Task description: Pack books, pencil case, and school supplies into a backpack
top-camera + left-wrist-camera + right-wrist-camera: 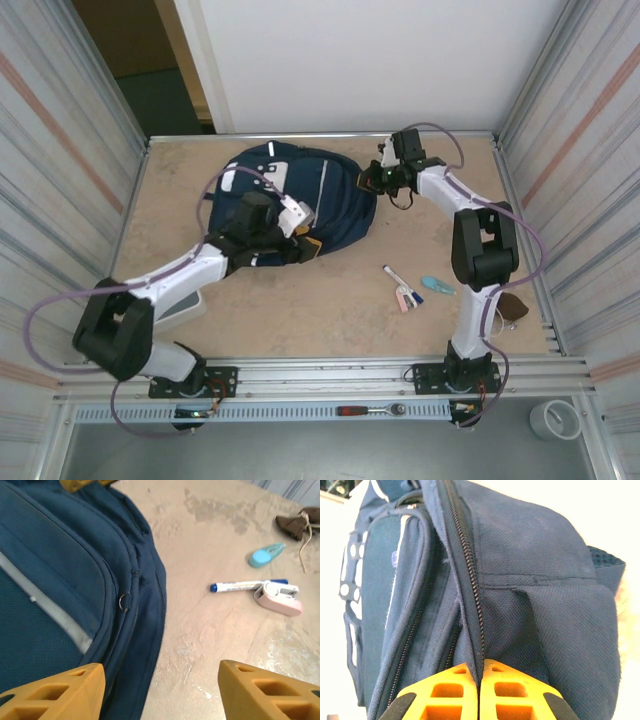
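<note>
Top, backpack: backpack (290,195) lies back-left of centre on the desk (330,320).
Top, supplies: I see the supplies (408,290) loose on the desk to its right, unpacked.
Top, books: can't tell if inside.
Left wrist: left end effector (160,692) has fingers apart, empty, over the backpack edge.
Right wrist: right end effector (480,677) is pinched together on the backpack's zipper (470,580) seam.
Progress: early, I judge; supplies left to pack.

White-and-black arms (185,268), purple cables (541,255), orange pincer fingers (452,692).
</note>
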